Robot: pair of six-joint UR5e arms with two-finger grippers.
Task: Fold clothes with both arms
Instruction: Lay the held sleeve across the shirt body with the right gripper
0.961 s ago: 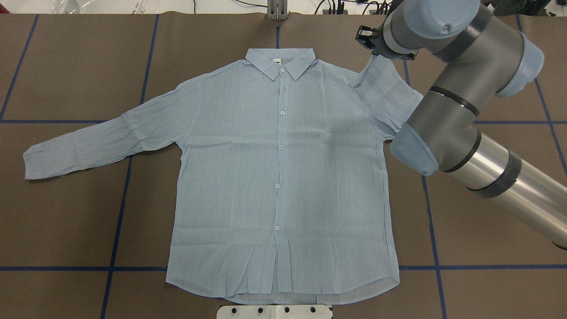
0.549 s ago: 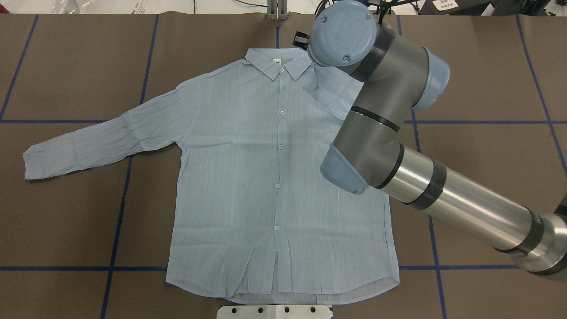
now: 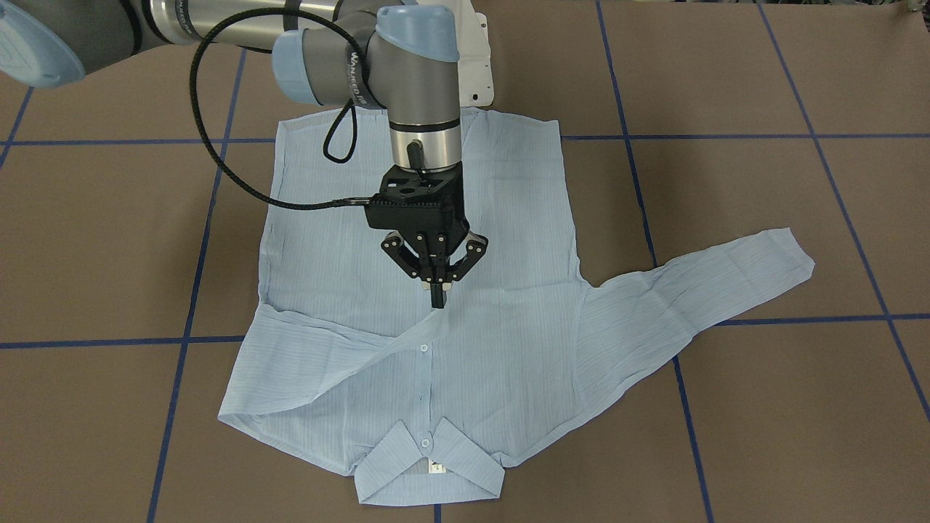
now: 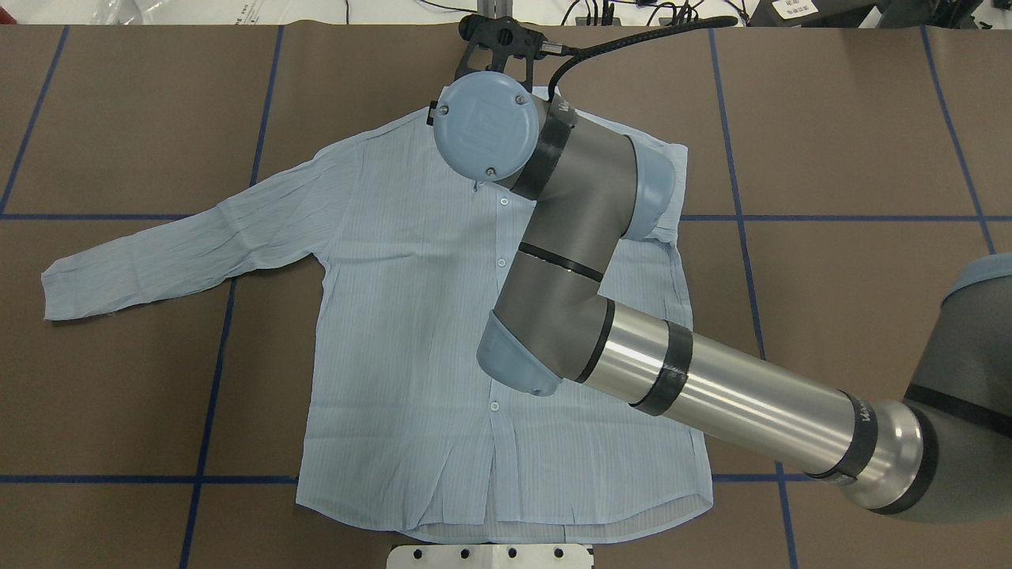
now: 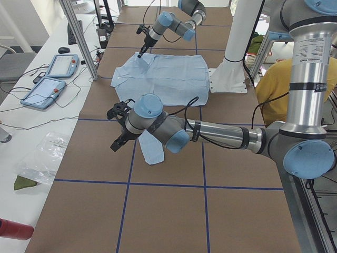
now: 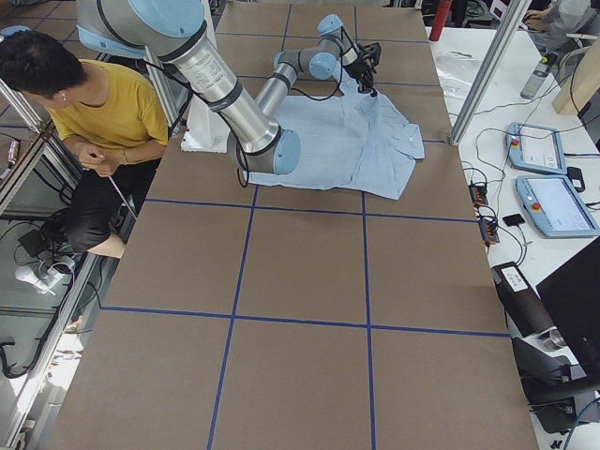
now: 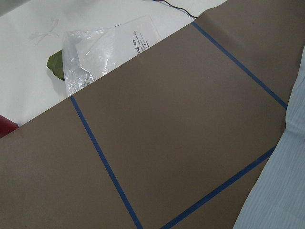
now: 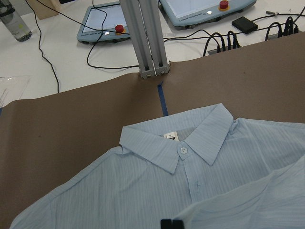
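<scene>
One sleeve folded, one sleeve out: the shirt (image 4: 395, 316) lies front up, buttoned, mid-surface.
At the robot's left, the outstretched sleeve (image 4: 174, 253) rests flat. The left tool (image 5: 118, 141) hangs over bare surface (image 4: 830, 158) beside the cuff, its jaws wide apart; it is probably placed for that sleeve's turn. At centre, the right tool (image 3: 437, 294) is pinched closed on the end of the other sleeve (image 3: 327, 356), just above the button line, so this sleeve runs diagonally across the chest, likely a first fold to narrow the garment. The right arm (image 4: 711, 395) reaches in from the robot's right. Blue tape lines (image 4: 213, 379) grid the brown surface. Beyond it are a metal post (image 8: 150, 43), control tablets (image 8: 102, 24) and a seated person in yellow (image 6: 94, 103).
</scene>
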